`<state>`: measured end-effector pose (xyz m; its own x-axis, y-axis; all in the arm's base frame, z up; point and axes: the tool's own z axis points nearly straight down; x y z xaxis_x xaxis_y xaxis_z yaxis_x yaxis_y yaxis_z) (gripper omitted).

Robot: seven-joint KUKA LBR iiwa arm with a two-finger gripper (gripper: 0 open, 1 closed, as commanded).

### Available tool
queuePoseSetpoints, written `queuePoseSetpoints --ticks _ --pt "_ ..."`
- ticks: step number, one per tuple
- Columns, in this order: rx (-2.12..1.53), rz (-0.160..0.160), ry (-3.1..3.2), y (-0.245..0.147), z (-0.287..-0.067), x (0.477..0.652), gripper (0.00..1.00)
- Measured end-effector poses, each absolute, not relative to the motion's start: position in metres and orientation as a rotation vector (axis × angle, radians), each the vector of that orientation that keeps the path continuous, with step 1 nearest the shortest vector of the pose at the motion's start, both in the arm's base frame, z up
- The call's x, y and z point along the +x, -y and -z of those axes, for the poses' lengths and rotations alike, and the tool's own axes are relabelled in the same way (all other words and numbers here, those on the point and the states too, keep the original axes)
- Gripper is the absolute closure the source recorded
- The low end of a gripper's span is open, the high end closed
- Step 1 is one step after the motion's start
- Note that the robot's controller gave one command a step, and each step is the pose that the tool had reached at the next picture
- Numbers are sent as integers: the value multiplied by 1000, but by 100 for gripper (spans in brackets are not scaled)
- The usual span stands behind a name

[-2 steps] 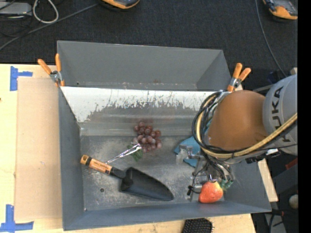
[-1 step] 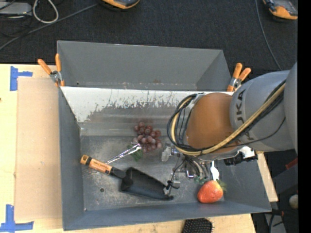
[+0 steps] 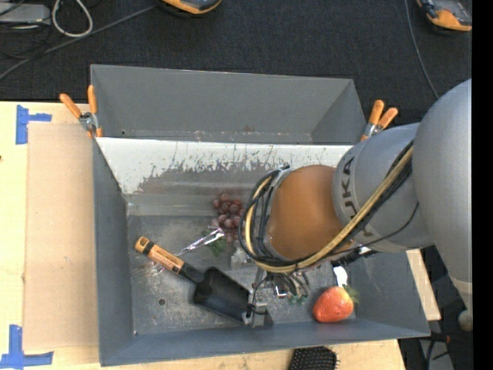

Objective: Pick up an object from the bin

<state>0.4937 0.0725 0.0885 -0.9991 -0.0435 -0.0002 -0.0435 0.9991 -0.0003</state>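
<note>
In the grey metal bin [image 3: 115, 268] the landmark is a black scoop-like tool [image 3: 219, 293], lying flat on the bin floor close to the front wall. Its orange-and-black handle [image 3: 158, 254] runs away from the wide black end, up and towards the view's left, so the tool lies on a slant.

The arm [image 3: 431, 183] comes in from the view's right of the tool, and its rounded orange cover [image 3: 304, 210] hangs above and to the right of the tool's wide end, ringed by looped black cables [image 3: 258, 222]. Below the cover the gripper [image 3: 262, 308] is down at floor level, right at the wide end of the tool, where its dark metal parts meet the tool's edge. Whether it is open or closed cannot be told, and nothing can be seen held in it – the cover and cables hide most of it from above.

A red strawberry [image 3: 333, 304] with a green top lies to the right of the tool, on the far side of the gripper from it and apart from both. A small bunch of dark purple grapes [image 3: 226, 210] sits behind the tool, towards the back slope of the bin and just beside the cables. Between the grapes and the tool lie a long silvery utensil [image 3: 202, 241] and a small green leaf [image 3: 217, 247] – the utensil's thin end runs under the tool's handle, and the leaf is close to the middle of the tool but not touching it
</note>
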Motion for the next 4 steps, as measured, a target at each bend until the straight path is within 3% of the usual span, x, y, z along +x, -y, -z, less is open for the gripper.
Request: queuePoseSetpoints --ticks 1,2,3,4 --pt "4 0 -3146 -98 -69 483 100" --pt "5 0 -3146 -98 -69 483 100" --pt "32 3 -3153 -89 -128 485 100" --pt "-14 4 -3158 -85 -203 473 100"
